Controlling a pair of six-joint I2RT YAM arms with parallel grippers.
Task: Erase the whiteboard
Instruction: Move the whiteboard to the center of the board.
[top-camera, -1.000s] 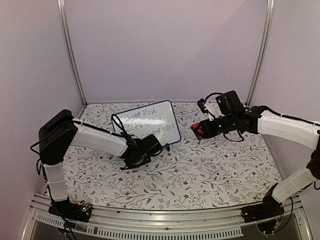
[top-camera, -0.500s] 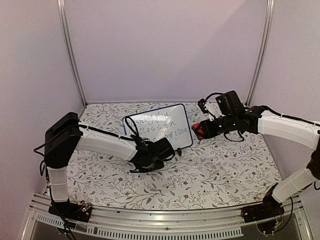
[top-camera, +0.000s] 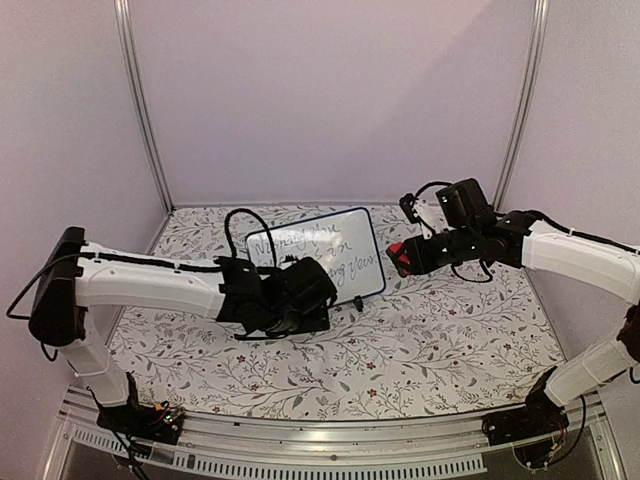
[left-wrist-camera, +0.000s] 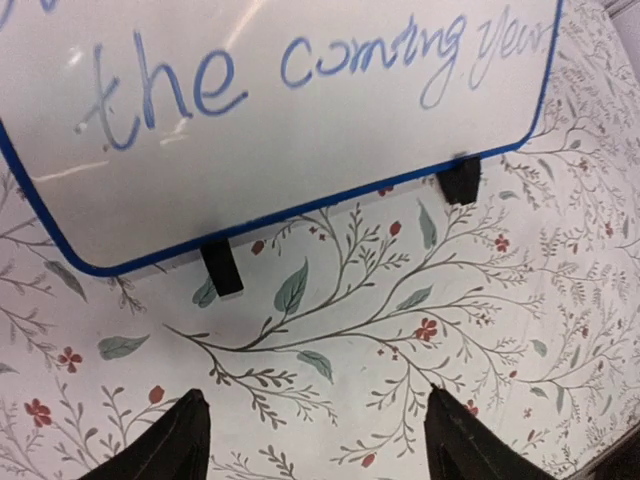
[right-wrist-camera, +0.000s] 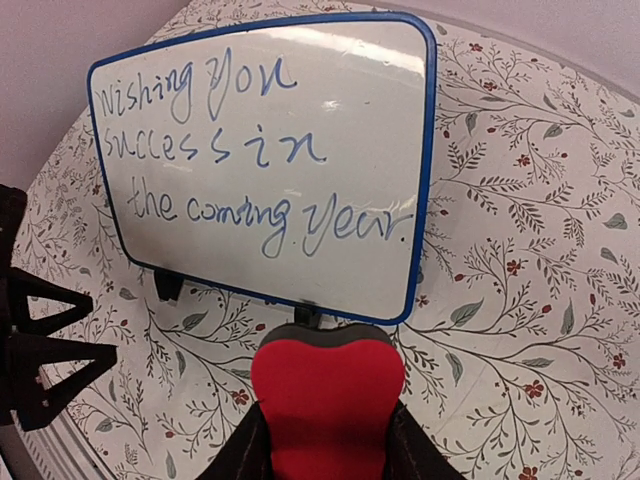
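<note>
Whiteboard is being propped at the counter's far middle, all its handwriting being shown only by the right wrist view. A red block is being clenched by the right end effector; the left end effector is being opened.

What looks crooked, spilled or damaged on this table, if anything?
Only the whiteboard: it stands skewed, its frame at an angle to the edges of the table, and all three handwritten lines are unerased. Nothing looks spilled or broken.
</note>
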